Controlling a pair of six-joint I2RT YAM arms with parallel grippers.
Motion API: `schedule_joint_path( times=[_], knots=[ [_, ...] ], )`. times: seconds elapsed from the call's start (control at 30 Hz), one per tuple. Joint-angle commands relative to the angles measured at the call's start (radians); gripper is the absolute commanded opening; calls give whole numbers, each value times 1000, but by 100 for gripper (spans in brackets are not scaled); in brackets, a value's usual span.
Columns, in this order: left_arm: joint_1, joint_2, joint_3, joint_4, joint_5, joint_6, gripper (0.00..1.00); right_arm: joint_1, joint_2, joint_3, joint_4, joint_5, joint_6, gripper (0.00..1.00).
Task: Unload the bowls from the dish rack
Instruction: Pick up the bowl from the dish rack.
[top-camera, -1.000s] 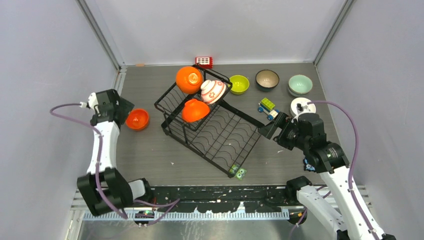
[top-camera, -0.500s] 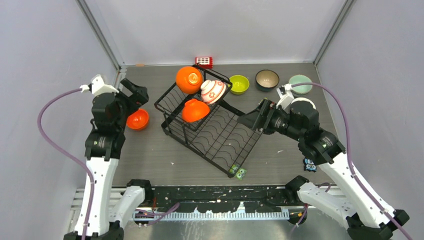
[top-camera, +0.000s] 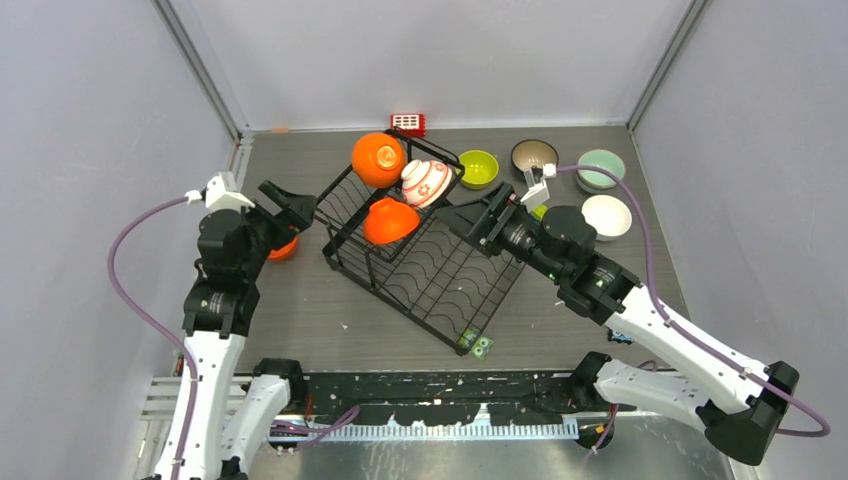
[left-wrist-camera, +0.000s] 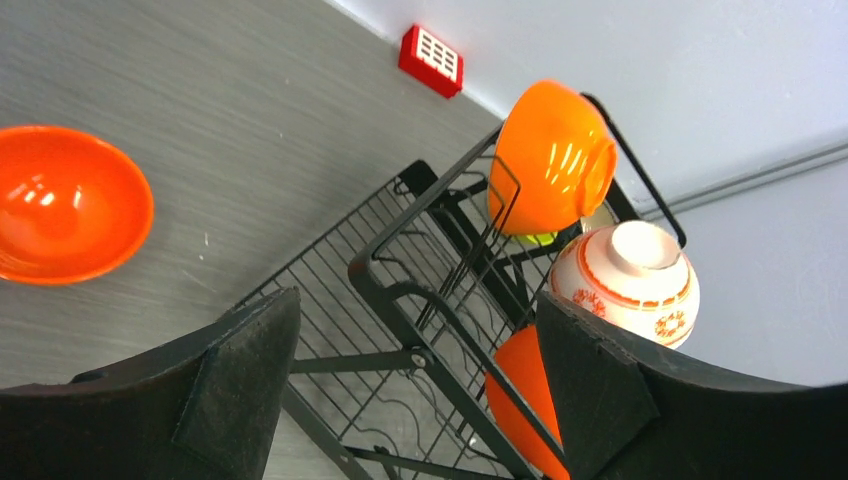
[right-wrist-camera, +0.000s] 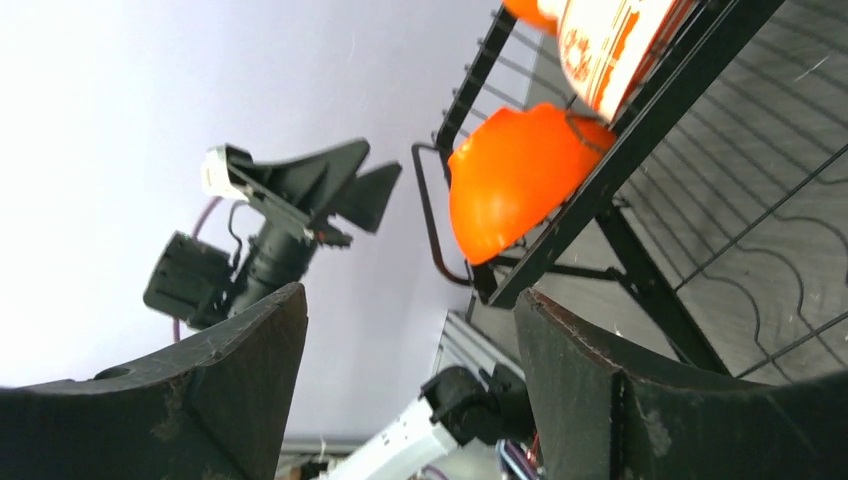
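**1. Dish rack.** The dish rack (top-camera: 440, 275) stands at the middle of the table (top-camera: 300, 300), turned at an angle to the table edges. It shows two sections. A flat grid with wavy wire dividers lies toward the near right, and a raised frame stands toward the far left.

**2. Bowls in the rack.** Three bowls sit in the raised frame.
- The upper orange bowl (top-camera: 378, 158) rests on its side at the far corner.
- The flowered bowl (top-camera: 426, 182) lies just beside it to the right, also on its side, with its foot ring turned outward.
- The lower orange bowl (top-camera: 390, 221) sits below these two, tilted on edge between the frame wires.

**3. Bowls on the table.**
- The loose orange bowl (left-wrist-camera: 70, 205) stands upright to the left of the rack. From above, the left arm covers most of it.
- The green bowl (top-camera: 478, 168), brown bowl (top-camera: 534, 155) and mint bowl (top-camera: 600, 168) stand in a row along the far edge, to the right of the rack.
- The white bowl (top-camera: 606, 216) stands just in front of the mint bowl.

**4. Left pincer.** The left pincer (left-wrist-camera: 415, 300) has its jaws wide and holds nothing. It hovers just left of the rack, above the loose orange bowl, and points at the raised frame.

**5. Right pincer.** The right pincer (right-wrist-camera: 408, 295) has its jaws wide and holds nothing. It hovers over the far right part of the flat grid and points toward the raised frame. In its wrist view the lower orange bowl lies ahead of the gap between its fingers.

**6. Other items.** A red block (top-camera: 407, 123) sits by the far wall behind the rack. A small green toy (top-camera: 480, 346) lies at the rack's near corner.
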Motion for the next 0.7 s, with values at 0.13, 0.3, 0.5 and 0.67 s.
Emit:
schedule_joint_path(
  times=[0.13,0.3,0.5,0.67],
  knots=[
    [-30,-60,-29,16,42,-80,87,-1,65,122,-33,292,-121,76],
    [-46,-66,6,-55,-20,-18,86,-129,168,170,-8,139,-91,74],
    [-67,-67,58,-98,-64,41,86,-222,260,204,54,-43,-92,74],
    [-77,-67,57,-103,-91,85,87,-241,316,220,70,-105,-93,77]
  ],
)
